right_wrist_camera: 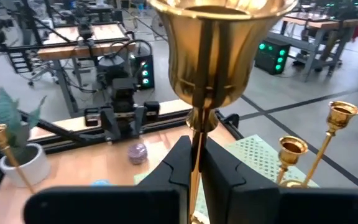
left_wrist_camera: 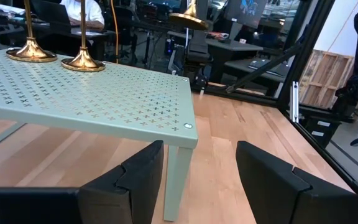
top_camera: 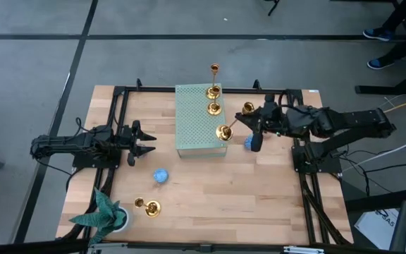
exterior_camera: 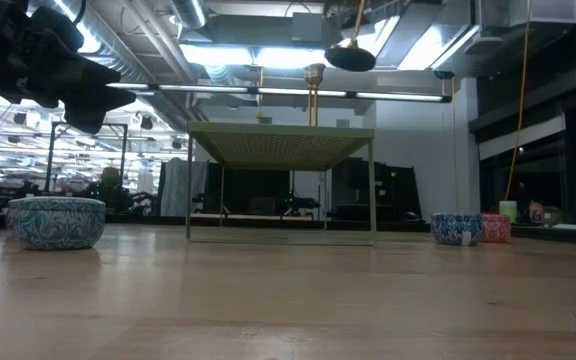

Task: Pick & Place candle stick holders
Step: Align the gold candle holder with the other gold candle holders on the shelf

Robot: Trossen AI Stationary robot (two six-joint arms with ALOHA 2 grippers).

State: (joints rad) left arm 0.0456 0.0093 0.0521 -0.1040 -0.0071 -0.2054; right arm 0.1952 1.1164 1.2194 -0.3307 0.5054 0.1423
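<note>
A pale green perforated stand (top_camera: 201, 120) is in the middle of the table. Two gold candle stick holders (top_camera: 213, 92) (top_camera: 214, 108) stand on its far right part. My right gripper (top_camera: 249, 120) is shut on a third holder (top_camera: 224, 132) above the stand's near right corner. This holder's round base also shows in the low view (exterior_camera: 351, 55). One more holder (top_camera: 147, 207) is near the front left. My left gripper (left_wrist_camera: 201, 180) is open and empty, left of the stand. My right gripper pinches the holder's thin stem (right_wrist_camera: 196, 149) between its two fingers, just below the cup (right_wrist_camera: 219, 50). The fingers come from the table's right and lie across the stem. The holder is lifted clear and tilted, base (top_camera: 224, 132) toward the stand, cup toward the wrist.
A blue disc (top_camera: 161, 176) lies on the wood left of centre. Another blue disc (top_camera: 249, 142) lies below my right gripper. A green plant in a white pot (top_camera: 108, 215) stands at the front left corner. A black frame (top_camera: 309, 169) borders the table.
</note>
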